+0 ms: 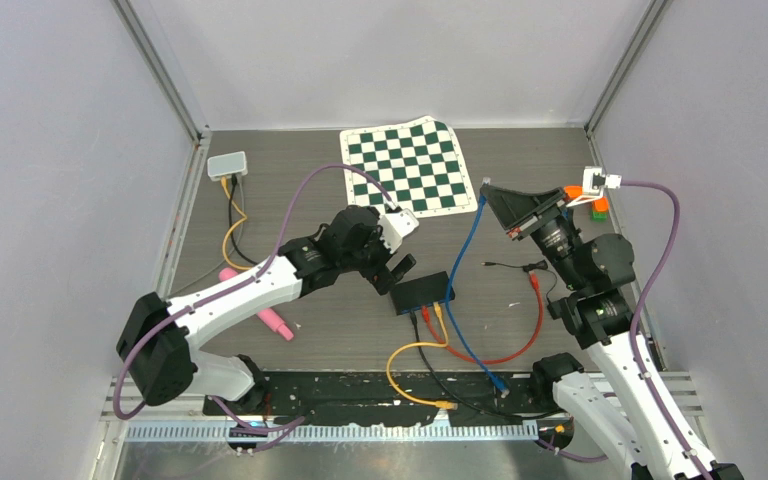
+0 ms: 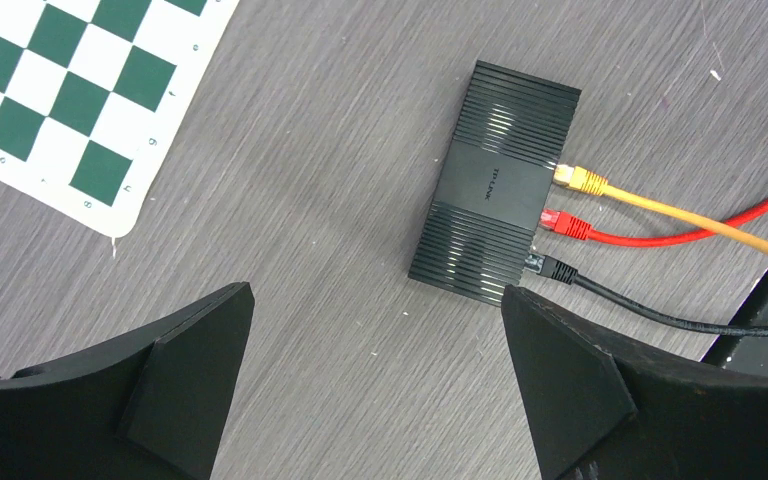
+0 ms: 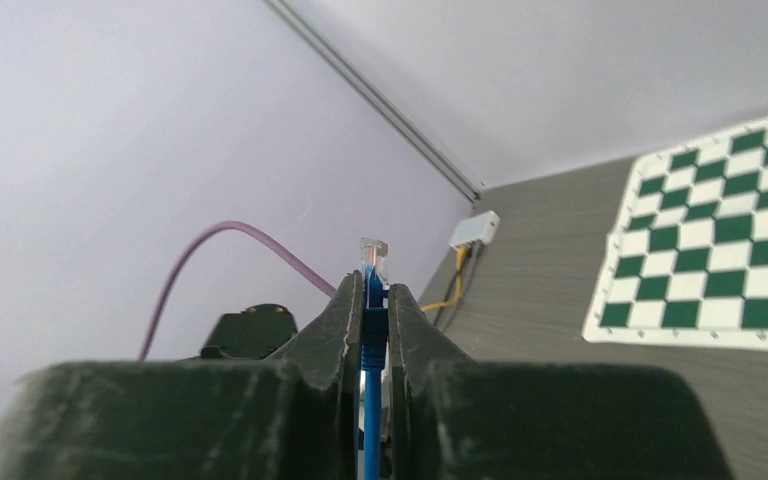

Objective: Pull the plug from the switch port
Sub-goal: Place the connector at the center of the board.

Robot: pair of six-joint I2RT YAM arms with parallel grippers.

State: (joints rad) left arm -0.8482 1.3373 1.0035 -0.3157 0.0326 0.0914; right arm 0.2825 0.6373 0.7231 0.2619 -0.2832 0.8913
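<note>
Blue plug sits clamped in right pincer, apart from switch.

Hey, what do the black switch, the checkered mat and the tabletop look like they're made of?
The switch looks like matte black plastic: ribbed top catching faint glints. The chessboard mat seems a thin flexible sheet, vinyl or cloth: its edges ripple. The table shows grey wood grain, probably laminate: streaky pattern, little shine.
</note>
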